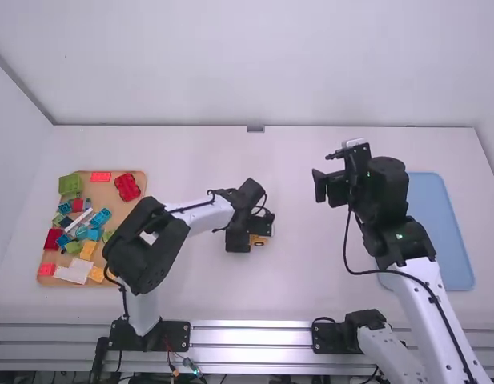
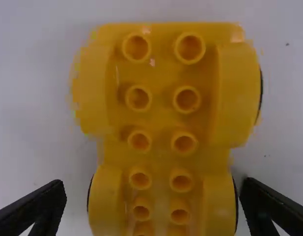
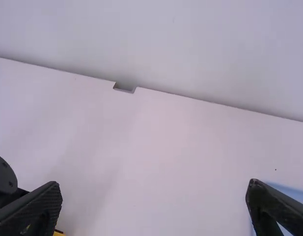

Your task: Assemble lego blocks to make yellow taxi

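Chassis, yellow w/ wheels (image 1: 259, 241), sits near mid-table, high view, partly under the L gripper (image 1: 251, 230). From it: wooden tray (image 1: 46, 258) of loose blocks (image 1: 128, 186) at 9 o'clock, blue mat (image 1: 441, 232) at 3, R gripper (image 1: 330, 173) btwn 1 & 2. I'd guess hard plastic, light, stiff, hardly fragile; smooth sides may slip a bit, & wheels could roll it off if nudged unevenly. L gripper's wrist hides much of the chassis; can't ID every loose block, as they overlap in the tray.

L wrist view: chassis studs-up, L jaws wide, one finger out past either side of the narrower fender pair. One finger looks nearer its side than the other; contact hard to call, so no grip I'd swear to. Best hold prob. the straight waist btwn the two fender pairs, or square across those fenders, w/ even squeeze; wheels are a poor grip, might turn. Near end's cut off by the frame, & wheels mostly tucked under fenders, just dark slivers.

R wrist view: R jaws wide too, nothing btwn them. Only a yellow scrap of chassis peeks past one finger, beside the L arm's dark housing (image 3: 4, 176); blue mat's mostly cut off, part behind the other finger.
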